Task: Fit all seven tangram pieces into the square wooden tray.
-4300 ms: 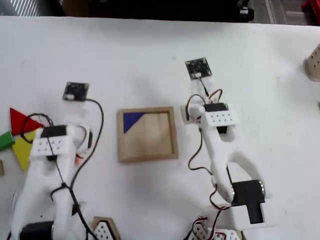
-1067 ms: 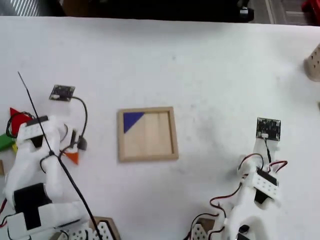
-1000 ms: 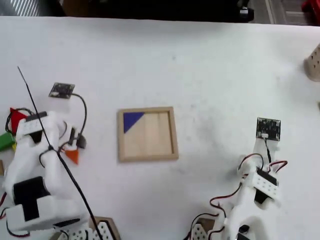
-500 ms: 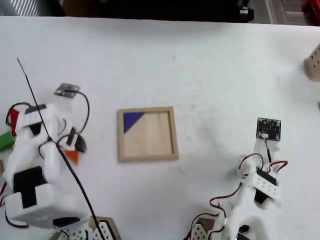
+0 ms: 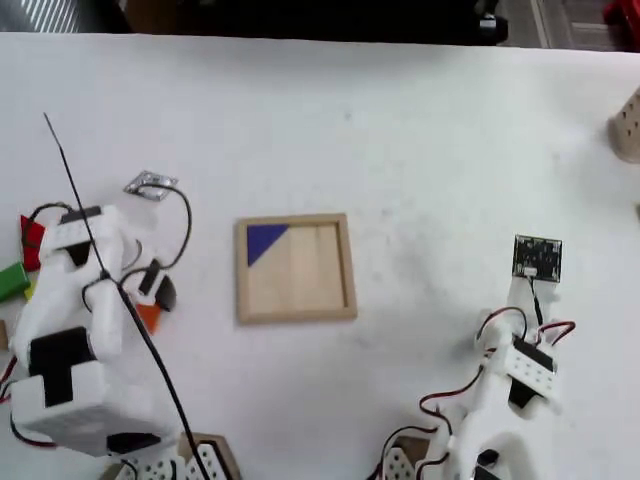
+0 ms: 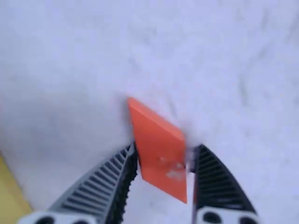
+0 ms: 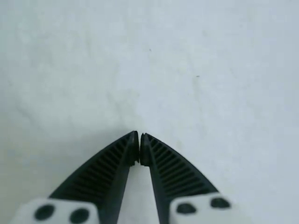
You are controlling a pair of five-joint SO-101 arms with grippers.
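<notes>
Step in hand, by my read: carry the orange piece [image 6: 156,135] over to the tray [image 5: 296,316]. The left gripper [image 6: 163,158] is narrow and clamped on it, jaws pinching two opposite edges, piece poking fwd past the tips. In high view it sits at the left arm's tip, well left of the tray; can't tell if it's off the surface [image 5: 420,140] or resting on it. Tray is mid-surface, flat, w/ only a blue triangle [image 5: 262,240] in its far-left corner, rest bare wood. To do it well: grip looks near the piece's back end, so prob. prone to pivot. Lift straight up, move slow, no jerks. Clear the rim before crossing, and come down inside, not on the rim. Turn wrist so a straight edge lines up w/ a tray wall or the blue triangle's long edge, set flat, slide snug, then release. The red piece [image 5: 30,238] and green piece [image 5: 12,281] lie far left beside the arm, so don't sweep them w/ arm or cable. The right gripper [image 7: 140,149] is pinched closed on nothing over bare surface, well apart from the tray; fine parked there.
</notes>
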